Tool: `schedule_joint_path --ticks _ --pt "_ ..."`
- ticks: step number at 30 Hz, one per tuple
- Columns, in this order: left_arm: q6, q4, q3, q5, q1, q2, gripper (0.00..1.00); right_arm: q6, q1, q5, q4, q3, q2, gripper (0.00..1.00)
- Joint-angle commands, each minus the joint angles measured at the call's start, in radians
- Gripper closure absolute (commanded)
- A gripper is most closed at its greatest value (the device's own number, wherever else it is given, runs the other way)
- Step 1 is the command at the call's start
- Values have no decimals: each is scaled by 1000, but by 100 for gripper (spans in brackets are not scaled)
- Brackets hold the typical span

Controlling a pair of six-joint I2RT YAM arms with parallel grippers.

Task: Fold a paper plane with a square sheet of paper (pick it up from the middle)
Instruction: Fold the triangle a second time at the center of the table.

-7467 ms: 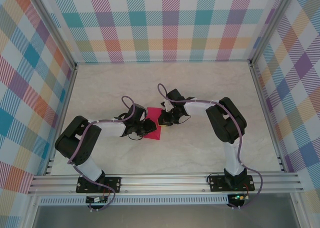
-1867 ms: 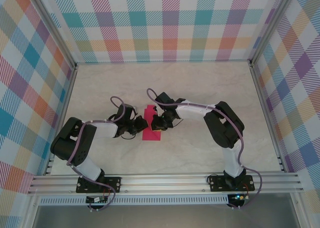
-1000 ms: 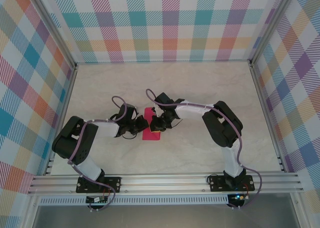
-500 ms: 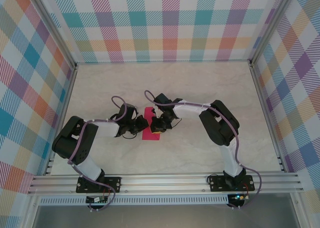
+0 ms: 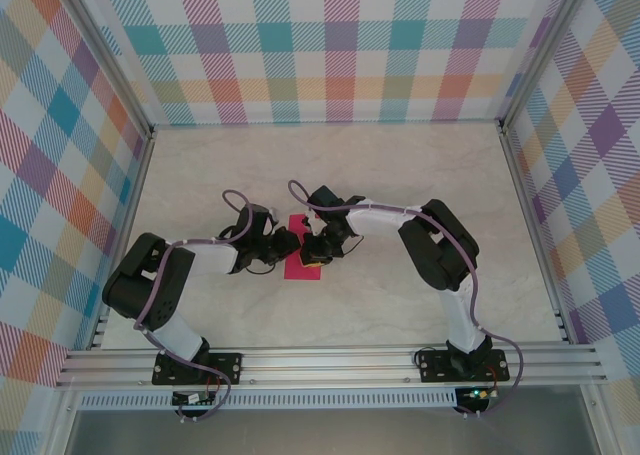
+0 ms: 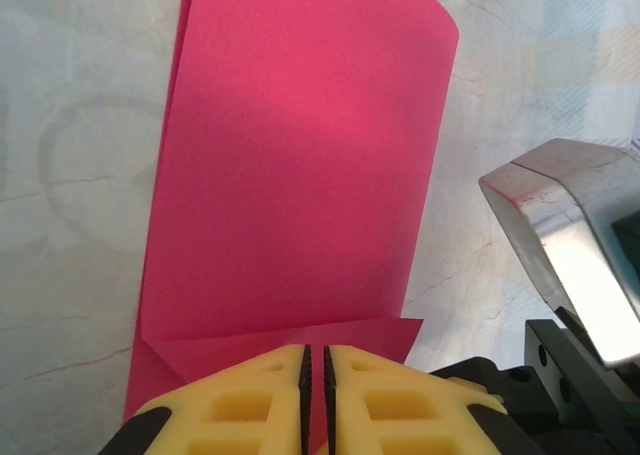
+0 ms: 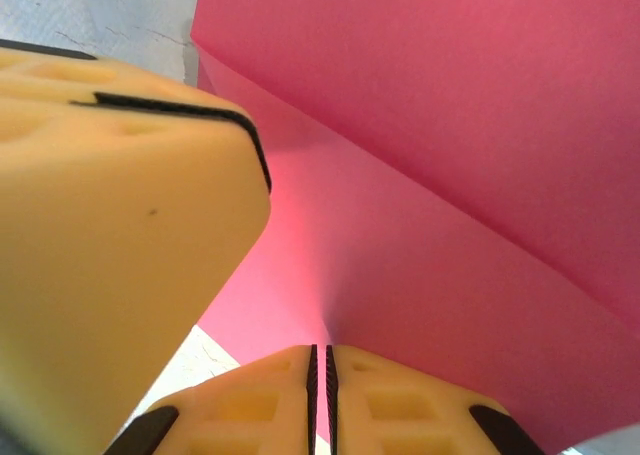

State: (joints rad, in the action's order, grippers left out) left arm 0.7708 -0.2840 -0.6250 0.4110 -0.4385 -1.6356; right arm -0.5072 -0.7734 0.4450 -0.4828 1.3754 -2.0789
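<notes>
Early days: square sheet of paper (image 5: 300,261) looks folded over once. Right gripper (image 7: 320,361) jaws pinch it, left gripper (image 6: 314,361) jaws are slightly open. Loads of folds left.

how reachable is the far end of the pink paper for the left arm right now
Probably yes: the pink paper lies straight ahead of the slightly open left gripper, its far end bare; the right gripper sits off to the side.

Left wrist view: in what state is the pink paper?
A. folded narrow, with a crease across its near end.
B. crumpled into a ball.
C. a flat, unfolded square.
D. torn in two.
A: the paper shows a doubled long edge and a creased flap at its near end.
</notes>
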Motion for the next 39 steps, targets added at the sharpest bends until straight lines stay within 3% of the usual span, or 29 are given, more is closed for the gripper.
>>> schedule_joint_path --ticks 1,21,34,39 --pt "2 67 -21 -39 -14 -35 87 26 -3 26 0 5 6 87" --pt "-5 177 -27 -124 -13 -48 91 91 -3 5 -102 -125 33 87" --pt "-12 191 -29 -129 -14 -37 91 134 -3 14 -122 -242 125 87" --pt "-11 166 -49 -80 -18 -17 89 91 3 -23 -53 -247 254 86"
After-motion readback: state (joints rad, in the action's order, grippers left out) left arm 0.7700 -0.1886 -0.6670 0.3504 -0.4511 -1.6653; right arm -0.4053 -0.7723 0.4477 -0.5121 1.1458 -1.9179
